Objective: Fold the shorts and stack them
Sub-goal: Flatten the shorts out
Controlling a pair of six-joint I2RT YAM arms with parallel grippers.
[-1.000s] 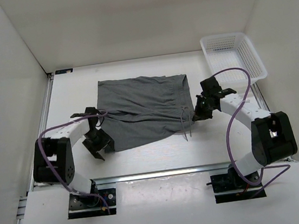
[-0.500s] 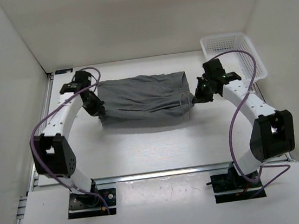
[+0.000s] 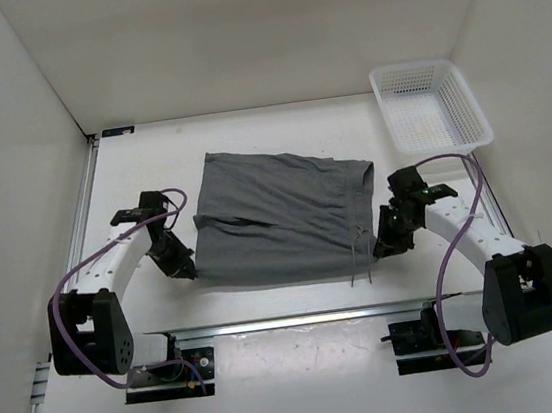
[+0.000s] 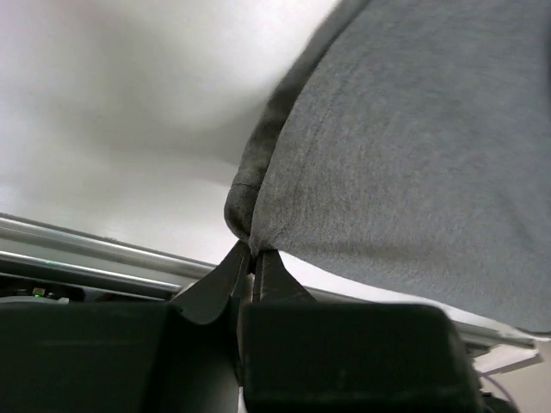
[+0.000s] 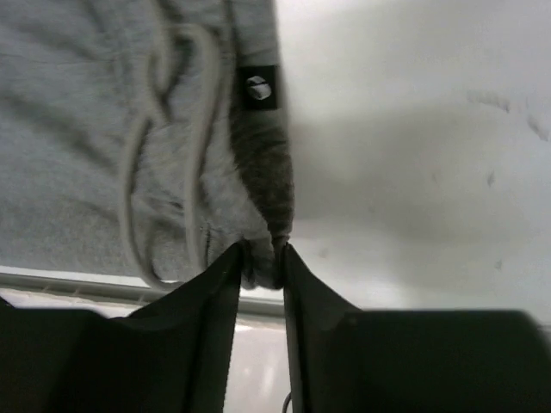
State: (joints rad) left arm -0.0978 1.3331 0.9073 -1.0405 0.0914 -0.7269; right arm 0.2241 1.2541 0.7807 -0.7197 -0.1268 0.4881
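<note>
The grey shorts (image 3: 282,216) hang stretched between my two grippers over the middle of the table, waistband to the right, drawstring (image 3: 360,257) dangling. My left gripper (image 3: 189,269) is shut on the near left corner of the shorts; in the left wrist view the fabric (image 4: 405,155) is pinched at the jaw tips (image 4: 252,251). My right gripper (image 3: 378,245) is starting to open at the near right waistband corner; in the right wrist view the waistband (image 5: 267,181) and drawstring (image 5: 164,129) sit above the jaws (image 5: 261,258).
A white mesh basket (image 3: 430,107) stands at the far right corner. White walls close in the table on three sides. A metal rail (image 3: 300,319) runs along the near edge, close below the shorts.
My left gripper has closed on the shorts, and my right gripper has moved a little toward the near edge.
</note>
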